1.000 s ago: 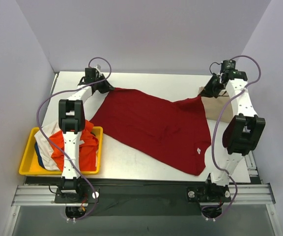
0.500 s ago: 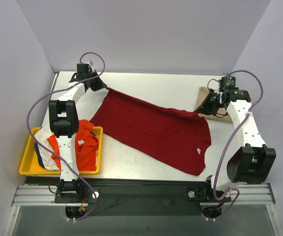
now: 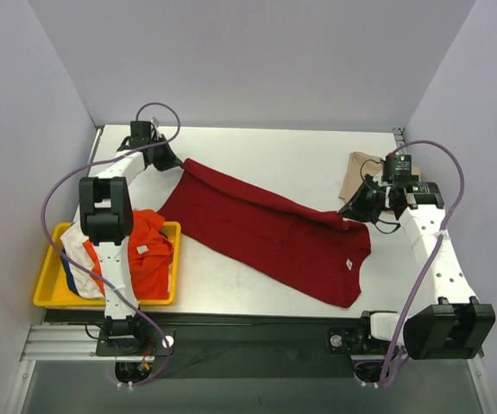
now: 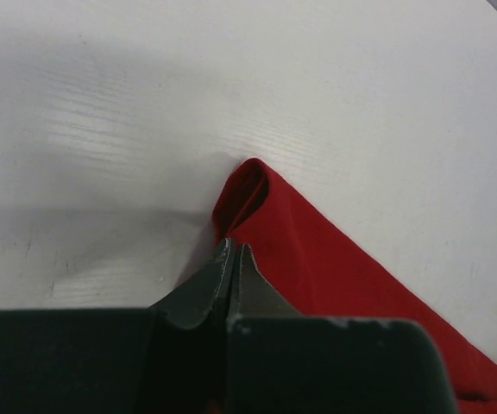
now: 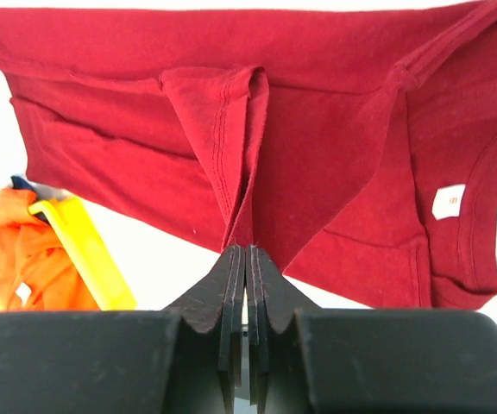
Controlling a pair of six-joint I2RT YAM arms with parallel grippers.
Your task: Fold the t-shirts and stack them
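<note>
A large dark red t-shirt point(image 3: 266, 231) lies spread across the table, its far edge lifted and partly doubled over. My left gripper point(image 3: 178, 161) is shut on its far left corner point(image 4: 250, 191), low over the table. My right gripper point(image 3: 357, 210) is shut on the shirt's right edge, and the cloth point(image 5: 240, 155) hangs in a fold from its tips. A tan t-shirt point(image 3: 356, 172) lies at the far right, behind the right gripper. Orange point(image 3: 145, 250), white point(image 3: 78, 250) and blue shirts sit heaped in the yellow tray point(image 3: 48, 293).
The yellow tray stands at the table's near left beside the left arm; it also shows in the right wrist view point(image 5: 80, 250) with orange cloth point(image 5: 15, 259). Grey walls close in the back and both sides. Cables loop above both arms.
My right gripper has pulled the shirt's right edge toward the near side, uncovering the tan shirt. My left gripper has shifted slightly left with its corner. The red shirt is narrower, more folded.
</note>
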